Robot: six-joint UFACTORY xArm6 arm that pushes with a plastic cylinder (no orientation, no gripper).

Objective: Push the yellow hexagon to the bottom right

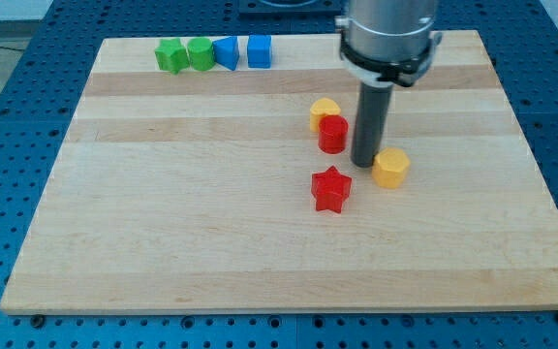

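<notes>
A pale wooden bench [163, 242] filled most of the view, resting on a blue perforated surface. The arm carried no pincer at all, so nothing could be wide, narrow or holding; it ended in a straight dark rod coming down from a grey metal collar near the view's top. My tip [366, 164] stood on the bench a little right of centre, just beside the yellow hexagon [390, 168], on that block's left and slightly upper side, and seemed to touch it or nearly so. The yellow hexagon lay near the middle of the bench's right half, well apart from the bottom right corner. Just left of the rod stood a red cylinder [332, 134], with a second yellow block [325, 111], of rounded shape, touching it at the upper left. A red star [330, 189] lay below those 2, near the rod but apart from it. Along the top edge sat a row of 4 blocks: a green star-like block [170, 55], a green block [201, 52], a blue block [227, 51] and a blue cube [260, 49]. Judging from this layout, the push was at its beginning: the tip was placed to drive the hexagon down and rightward, and nearly the whole journey to the corner remained.
</notes>
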